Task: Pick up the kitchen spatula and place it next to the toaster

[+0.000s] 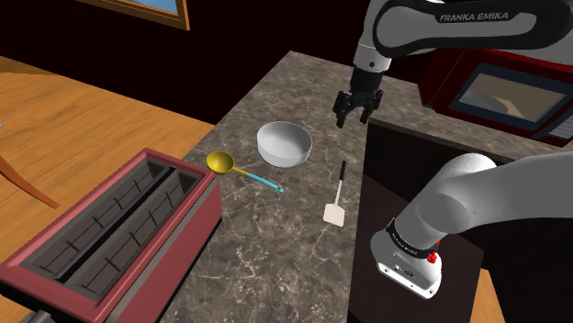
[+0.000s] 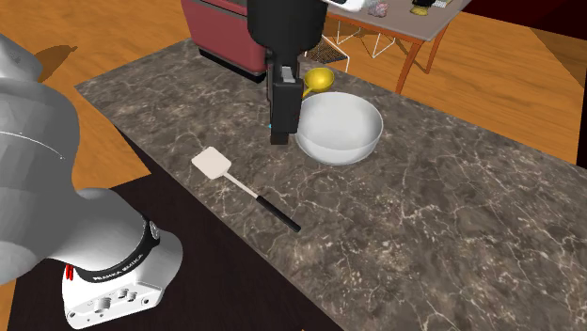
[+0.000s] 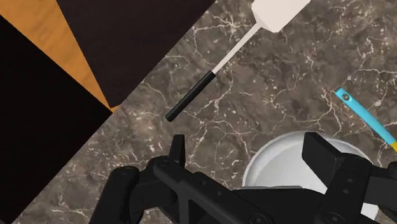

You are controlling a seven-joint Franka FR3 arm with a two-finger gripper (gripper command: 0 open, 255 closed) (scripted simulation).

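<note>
One spatula (image 1: 338, 191) is all there is to fetch, and it lies flat on the marbled tabletop (image 1: 275, 248), a short way off from the pincer (image 1: 353, 117), with its black handle end the nearer part and its white blade the farther. The pincer hangs above the tabletop with its two fingers spread wide, clasping nothing, just beside the white bowl (image 1: 284, 144). To judge by its build, the spatula should be light and stiff: a thin pale shaft joins a flat square blade to a slim dark handle, so it will likely not bend or break under a firm squeeze. Being so slender and low against the stone, it leaves little to bite on, and it could roll or swivel between the fingers if caught off-centre. The best hold looks to be across the black handle, or where handle meets shaft, with the fingers straddling its width and brought right down to the surface. Counting the rest: one dark red toaster (image 1: 110, 234) with two slots, well apart from the pincer and beyond the bowl; one bowl; one golden scoop (image 1: 243, 172) with a blue handle, between bowl and toaster.
</note>
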